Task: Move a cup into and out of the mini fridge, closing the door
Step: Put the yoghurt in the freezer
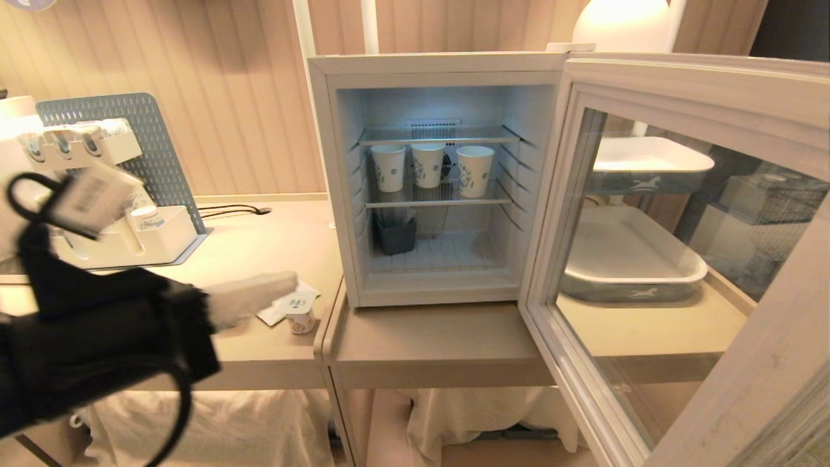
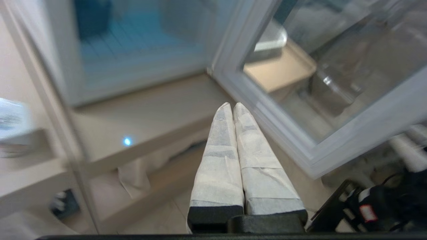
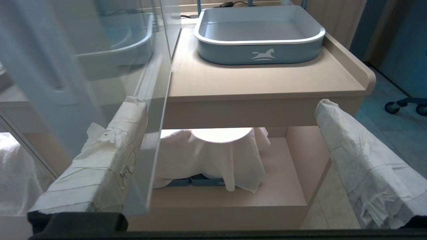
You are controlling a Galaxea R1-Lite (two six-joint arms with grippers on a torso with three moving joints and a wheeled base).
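The white mini fridge stands on the beige table with its glass door swung wide open to the right. Three white paper cups stand in a row on its middle wire shelf. A small cup sits on the left table, near the fridge's front corner. My left gripper hovers just left of that small cup, shut and empty. In the left wrist view the left gripper points at the gap between fridge and door. My right gripper is open and empty, low beside the door pane.
A dark bin sits on the fridge floor. A grey-blue tray lies behind the open door, also the tray in the right wrist view. A pegboard with a white cup holder stands at the left. White cloth covers things under the table.
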